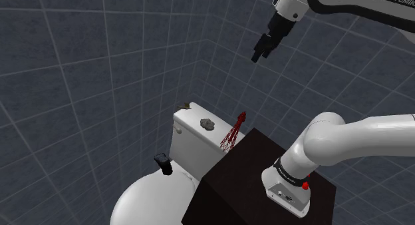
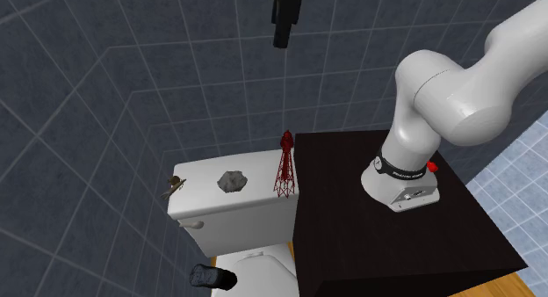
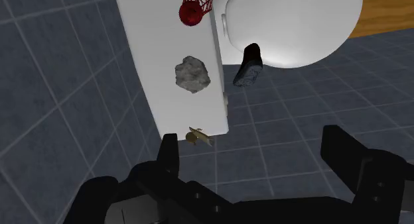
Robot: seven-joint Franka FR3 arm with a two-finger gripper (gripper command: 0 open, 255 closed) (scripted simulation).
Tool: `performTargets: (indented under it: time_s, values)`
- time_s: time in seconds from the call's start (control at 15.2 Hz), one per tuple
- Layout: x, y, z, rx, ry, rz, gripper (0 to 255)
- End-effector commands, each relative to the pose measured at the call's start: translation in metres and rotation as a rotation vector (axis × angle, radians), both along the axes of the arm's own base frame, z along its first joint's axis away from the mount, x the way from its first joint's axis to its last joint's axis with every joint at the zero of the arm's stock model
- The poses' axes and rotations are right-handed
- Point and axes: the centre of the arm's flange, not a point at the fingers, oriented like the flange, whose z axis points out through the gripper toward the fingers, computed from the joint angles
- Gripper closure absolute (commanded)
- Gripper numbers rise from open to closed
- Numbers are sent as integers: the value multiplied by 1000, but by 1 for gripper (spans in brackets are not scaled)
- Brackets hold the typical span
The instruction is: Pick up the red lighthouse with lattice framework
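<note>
The red lattice-framed lighthouse [image 2: 284, 166] stands upright on the white toilet tank lid [image 2: 259, 172], at the end just beside the dark box stand [image 2: 342, 207]. A rough grey stone [image 2: 232, 181] lies near it on the same lid. The black two-finger gripper [image 1: 258, 57] hangs well above, fingers apart and empty. Recommended procedure: centre over the lighthouse top, descend vertically, and close on the slim upper section, clear of the stone.

Open air above lighthouse [image 2: 284, 168]; rock [image 2: 232, 181] nearby
</note>
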Motion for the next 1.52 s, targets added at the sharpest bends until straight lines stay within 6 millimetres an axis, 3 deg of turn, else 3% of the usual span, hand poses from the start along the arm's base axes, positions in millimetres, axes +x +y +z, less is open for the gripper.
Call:
performTargets:
  time_s: [0.0,0.66,1.32,1.45]
  values:
    - [0,0,0,0,0,0,0]
    - [7,-6,-129,-106,170,384,0]
    - [-4,-27,-257,-212,339,768,0]
    - [-5,-30,-273,-222,354,803,0]
